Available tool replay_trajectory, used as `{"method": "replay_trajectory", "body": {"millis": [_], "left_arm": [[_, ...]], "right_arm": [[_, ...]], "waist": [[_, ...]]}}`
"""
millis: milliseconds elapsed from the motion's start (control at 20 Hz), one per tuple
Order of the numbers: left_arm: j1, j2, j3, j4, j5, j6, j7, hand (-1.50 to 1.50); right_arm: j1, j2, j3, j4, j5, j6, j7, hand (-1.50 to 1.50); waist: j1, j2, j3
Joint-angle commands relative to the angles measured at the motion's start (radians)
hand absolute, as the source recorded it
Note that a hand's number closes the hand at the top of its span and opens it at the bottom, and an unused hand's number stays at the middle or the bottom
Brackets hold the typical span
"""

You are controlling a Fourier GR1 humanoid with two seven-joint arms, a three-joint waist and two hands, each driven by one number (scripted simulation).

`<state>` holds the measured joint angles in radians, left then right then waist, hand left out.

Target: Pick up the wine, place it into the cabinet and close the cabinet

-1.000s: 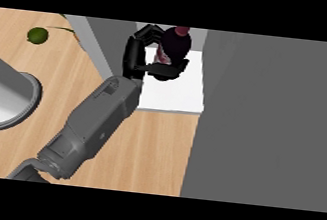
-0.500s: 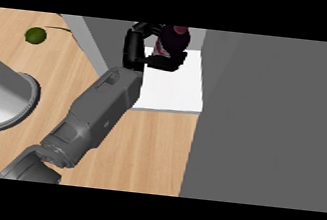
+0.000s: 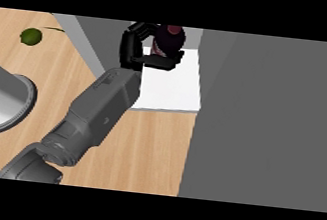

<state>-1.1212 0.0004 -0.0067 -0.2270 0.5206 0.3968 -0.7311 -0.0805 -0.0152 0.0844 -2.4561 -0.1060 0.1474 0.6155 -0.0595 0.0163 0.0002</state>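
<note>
A small green fruit (image 3: 31,36) is noted near the counter's (image 3: 151,151) far left edge. The left hand (image 3: 132,48) is recorded with fingers and thumb curled round the wine (image 3: 170,38), which is held at the far edge of the cabinet's (image 3: 173,88) white floor. A grey panel (image 3: 269,123) is seen along the right.

The counter (image 3: 151,146) at 6 o'clock shows matt wood grain. The cabinet (image 3: 269,123) at 3 o'clock is matt grey, its shelf (image 3: 172,90) smooth white. The wine (image 3: 171,40) looks glossy, the hand (image 3: 137,49) black plastic.
</note>
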Motion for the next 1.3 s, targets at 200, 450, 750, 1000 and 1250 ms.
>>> {"method": "replay_trajectory", "body": {"millis": [200,450,750,1000,1250], "left_arm": [[-0.018,0.000,0.045,0.072,0.036,0.007,-0.033,1.50],[-0.062,0.005,0.045,0.100,0.007,0.049,-0.011,1.50],[-0.020,0.000,0.031,0.141,-0.020,0.069,-0.046,-1.50],[-0.019,0.023,0.019,0.158,-0.046,0.047,-0.026,-1.50],[-0.009,0.000,0.006,0.172,-0.067,0.112,-0.042,-1.50]], "right_arm": [[0.045,-0.001,0.015,-0.089,-0.037,0.010,0.010,-1.50],[0.053,-0.005,0.018,-0.086,-0.037,0.004,0.025,-1.50],[0.002,0.000,0.011,-0.039,-0.022,0.000,-0.003,-1.50],[-0.014,0.011,0.016,-0.019,-0.019,-0.014,-0.008,-1.50],[0.026,-0.005,0.011,-0.054,-0.043,0.005,0.012,-1.50]], "waist": [[-0.013,0.003,-0.001],[-0.002,0.001,0.000],[-0.010,0.008,-0.001],[-0.013,0.013,-0.001],[-0.027,0.012,-0.001]]}}
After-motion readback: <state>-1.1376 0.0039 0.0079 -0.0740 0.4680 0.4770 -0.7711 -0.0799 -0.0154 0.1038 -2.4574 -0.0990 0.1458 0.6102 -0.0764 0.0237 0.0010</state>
